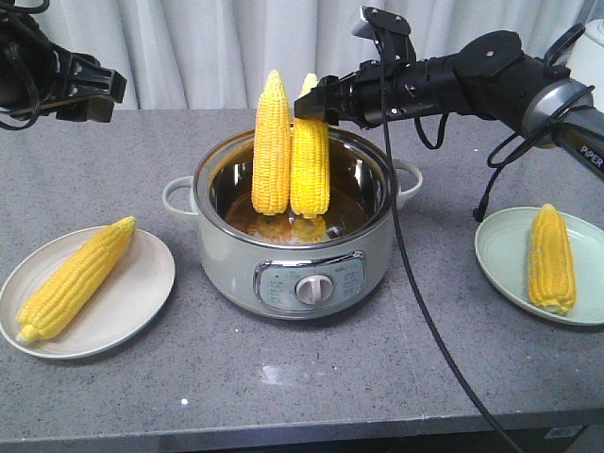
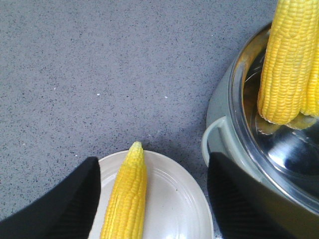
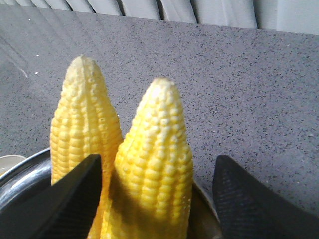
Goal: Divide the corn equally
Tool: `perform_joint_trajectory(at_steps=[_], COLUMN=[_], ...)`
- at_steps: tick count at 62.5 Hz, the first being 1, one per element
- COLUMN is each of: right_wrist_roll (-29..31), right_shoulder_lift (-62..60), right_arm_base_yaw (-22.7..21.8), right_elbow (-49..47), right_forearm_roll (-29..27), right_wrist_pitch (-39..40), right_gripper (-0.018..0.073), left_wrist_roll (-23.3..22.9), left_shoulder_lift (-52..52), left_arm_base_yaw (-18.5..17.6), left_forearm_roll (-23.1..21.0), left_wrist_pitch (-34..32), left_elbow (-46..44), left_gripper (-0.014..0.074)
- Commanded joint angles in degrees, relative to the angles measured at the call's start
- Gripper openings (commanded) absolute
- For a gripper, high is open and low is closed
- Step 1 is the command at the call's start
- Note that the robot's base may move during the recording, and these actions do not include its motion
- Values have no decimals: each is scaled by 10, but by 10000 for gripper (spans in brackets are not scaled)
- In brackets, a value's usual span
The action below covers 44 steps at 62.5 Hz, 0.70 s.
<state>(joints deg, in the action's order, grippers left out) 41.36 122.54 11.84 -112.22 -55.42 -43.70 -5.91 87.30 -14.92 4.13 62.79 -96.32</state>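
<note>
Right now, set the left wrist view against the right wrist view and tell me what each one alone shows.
Left wrist only: a lying cob on a cream plate, the pot's handle, and the lower ends of the two standing cobs. Right wrist only: those cobs' pale tips and the curtain behind. Both: the standing cobs themselves, the pot's steel rim, the grey table.

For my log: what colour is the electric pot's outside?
The electric pot is silver-grey; exterior front-facing view.
</note>
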Motion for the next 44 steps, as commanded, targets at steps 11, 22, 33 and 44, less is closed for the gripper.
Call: perform_joint_trajectory(at_steps=[11, 22, 33, 44], right_wrist_roll=[3, 4, 9, 9], right_shoulder_lift=[-34, -37, -61, -90], right_arm_base_yaw=[-2, -2, -4, -11], right_elbow=[-20, -20, -20, -20], right_forearm_roll=[-25, -26, -24, -18], right_wrist_pitch=[4, 5, 30, 43], right_gripper=[141, -16, -10, -6], left_wrist_roll=[-3, -3, -3, -3], left_shoulder_lift=[-21, -20, -20, -12], left_arm_base_yaw=[-1, -1, -1, -1], left_forearm_roll=[-2, -2, -2, -23], left_wrist_pitch=[-32, -33, -53, -85], left_elbow=[-15, -15, -15, -15], left_gripper=[454, 454, 454, 454])
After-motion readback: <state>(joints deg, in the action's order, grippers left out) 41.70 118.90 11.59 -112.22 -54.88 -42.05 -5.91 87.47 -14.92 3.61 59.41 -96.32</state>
